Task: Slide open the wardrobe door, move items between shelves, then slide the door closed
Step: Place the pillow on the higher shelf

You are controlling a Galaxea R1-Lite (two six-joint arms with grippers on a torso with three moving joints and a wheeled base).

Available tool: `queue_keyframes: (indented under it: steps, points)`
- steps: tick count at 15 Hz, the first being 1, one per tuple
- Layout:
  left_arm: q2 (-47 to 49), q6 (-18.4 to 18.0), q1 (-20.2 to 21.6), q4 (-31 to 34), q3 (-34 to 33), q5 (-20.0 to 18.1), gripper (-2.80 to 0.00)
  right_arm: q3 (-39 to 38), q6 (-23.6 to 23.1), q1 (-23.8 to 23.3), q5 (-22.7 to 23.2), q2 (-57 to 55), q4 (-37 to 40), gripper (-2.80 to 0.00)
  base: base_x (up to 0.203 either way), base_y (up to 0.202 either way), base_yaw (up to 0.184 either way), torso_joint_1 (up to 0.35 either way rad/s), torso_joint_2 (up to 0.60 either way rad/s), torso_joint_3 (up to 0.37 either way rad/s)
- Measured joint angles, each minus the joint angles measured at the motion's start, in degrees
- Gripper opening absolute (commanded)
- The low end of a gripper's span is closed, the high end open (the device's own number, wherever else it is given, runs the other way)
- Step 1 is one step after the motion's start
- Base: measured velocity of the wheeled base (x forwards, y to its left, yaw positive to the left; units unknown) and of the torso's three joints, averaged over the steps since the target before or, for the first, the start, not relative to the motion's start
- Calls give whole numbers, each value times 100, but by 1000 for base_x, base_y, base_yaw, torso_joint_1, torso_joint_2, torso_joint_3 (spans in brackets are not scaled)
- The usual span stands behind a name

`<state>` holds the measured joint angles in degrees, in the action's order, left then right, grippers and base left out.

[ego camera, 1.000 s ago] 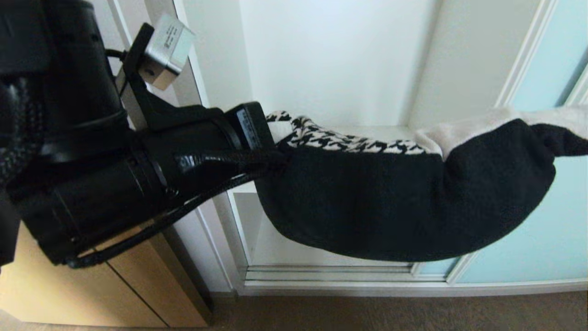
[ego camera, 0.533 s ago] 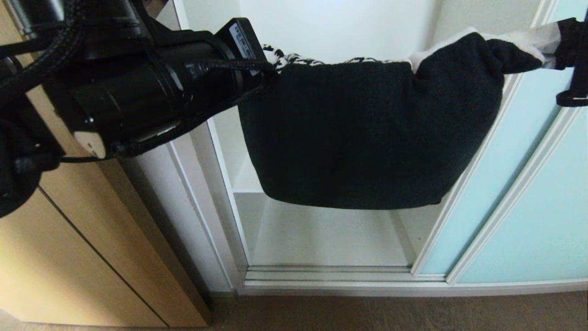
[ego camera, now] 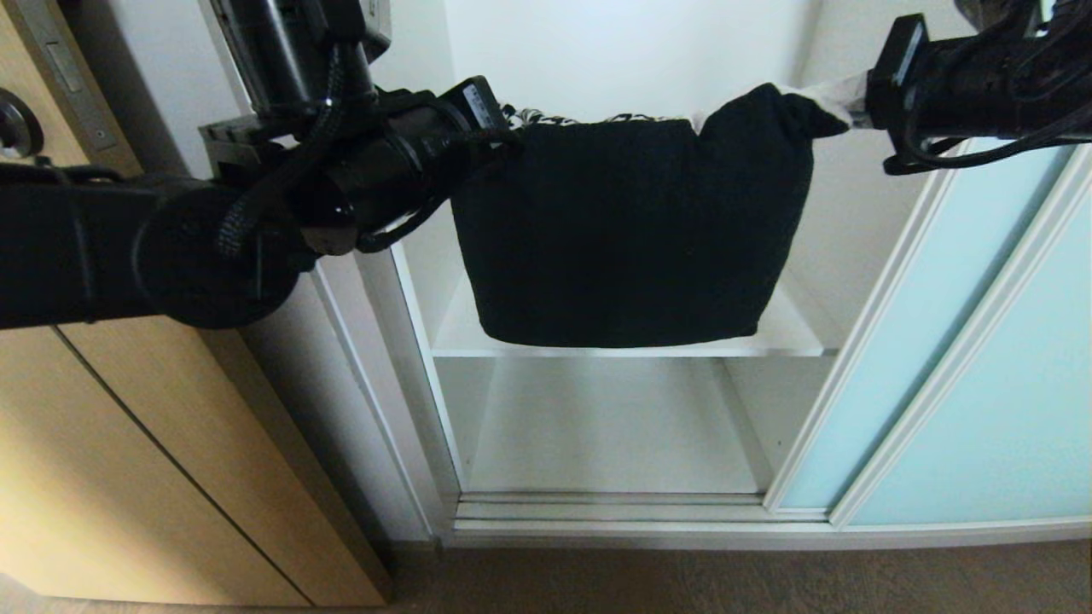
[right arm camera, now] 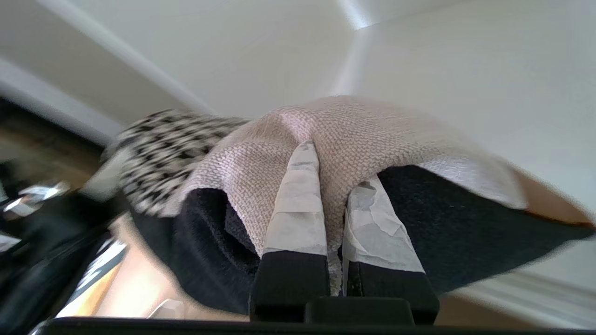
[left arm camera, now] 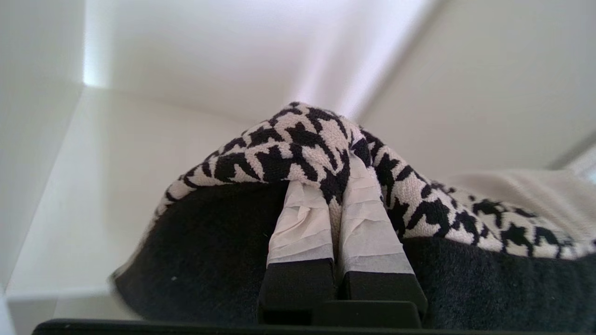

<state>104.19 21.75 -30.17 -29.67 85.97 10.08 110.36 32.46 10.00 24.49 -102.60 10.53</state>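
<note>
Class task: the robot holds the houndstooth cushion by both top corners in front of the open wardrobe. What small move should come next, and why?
Probably carry it forward into the compartment. The left claw and right claw are both shut on the cushion, which hangs with its bottom edge about level with the white shelf; whether it rests there I cannot tell.

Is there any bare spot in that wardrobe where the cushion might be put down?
The bottom floor board, between the white side walls and behind the door track, shows bare. The shelf above shows bare at its right end. The opening's top is crowded: the cushion hangs between left gripper and right gripper.
</note>
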Motion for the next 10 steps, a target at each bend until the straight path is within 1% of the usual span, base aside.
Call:
queue_keyframes:
  steps: [2, 3, 7, 10]
  points:
    - [369, -87, 137, -435, 101, 2, -280, 25, -36, -8, -186, -432, -516, -280, 0, 0, 0, 0, 0, 0]
    - [539, -113, 201, -533, 229, 2, -280, 33, -73, -16, -226, -626, -803, -280, 0, 0, 0, 0, 0, 0]
    - [1084, -154, 346, -569, 735, -2, -280, 48, -280, -49, -223, -1114, -1486, -280, 0, 0, 0, 0, 0, 0]
    - [1478, -183, 368, -630, 857, -2, -280, 37, -295, -173, -215, -1368, -1590, -280, 0, 0, 0, 0, 0, 0]
